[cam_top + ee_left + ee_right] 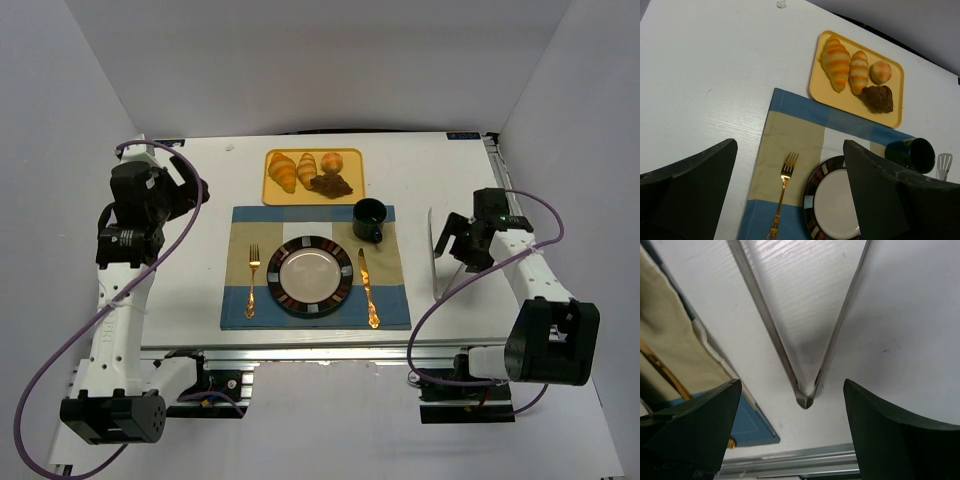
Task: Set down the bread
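The bread (331, 184) (878, 98) is a dark brown lumpy pastry at the front right corner of the yellow tray (272, 194) (815, 80). It lies beside a small round bun and two golden croissants. My left gripper (192, 188) (790, 200) hangs open and empty above the table's left side, well short of the tray. My right gripper (452, 240) (792, 435) is open over the metal tongs (436, 255) (805, 395). The tongs' hinge end lies on the table between the fingers, touched by neither.
A blue and beige placemat (235, 300) holds a striped-rim plate (310, 276) (832, 205), a gold fork (252, 280) (782, 185) and a gold knife (368, 288). A dark mug (370, 219) (912, 155) stands at its back right. The table's metal front edge (790, 460) runs just below the tongs.
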